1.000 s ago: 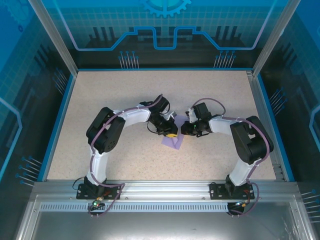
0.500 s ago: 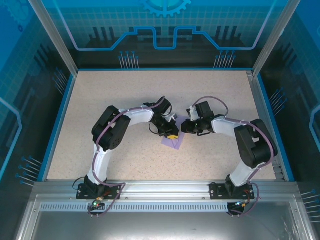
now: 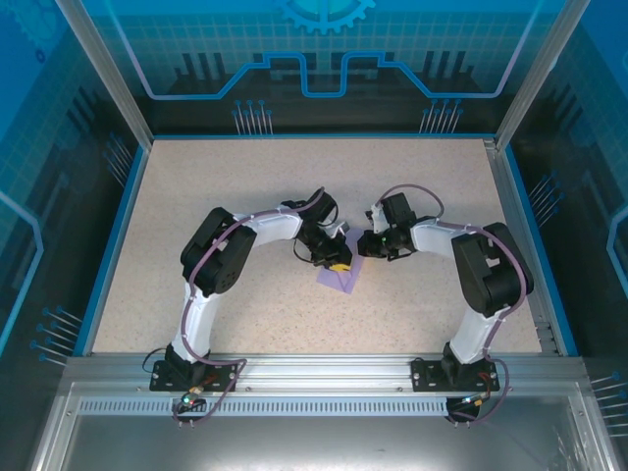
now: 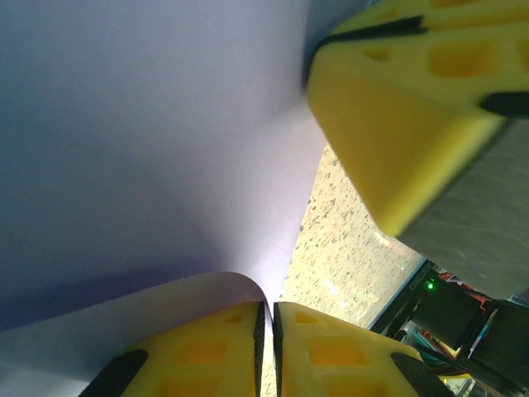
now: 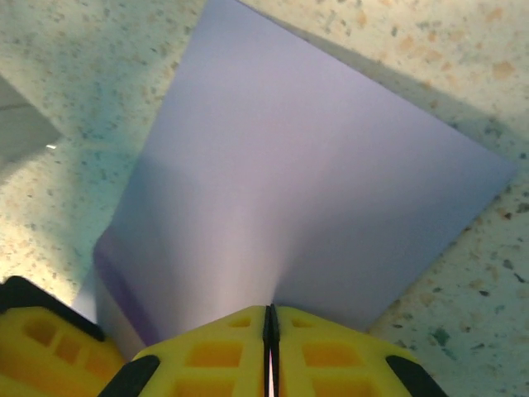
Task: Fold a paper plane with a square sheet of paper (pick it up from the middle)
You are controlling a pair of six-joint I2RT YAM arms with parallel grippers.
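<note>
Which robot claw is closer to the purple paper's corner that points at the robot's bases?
Left. The left gripper sits just behind that corner of the thin lavender-purple paper sheet; the right gripper is farther back and to the right.

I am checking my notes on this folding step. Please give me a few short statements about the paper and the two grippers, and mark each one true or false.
1. The left gripper is shut on the sheet of paper. True.
2. The right gripper hangs open above the sheet. False: it is shut on the sheet.
3. The sheet is already a slim pointed plane. False: it is a broad purple sheet, only bent where it is pinched.
4. The sheet is near the middle of the table, between both grippers. True.
</note>
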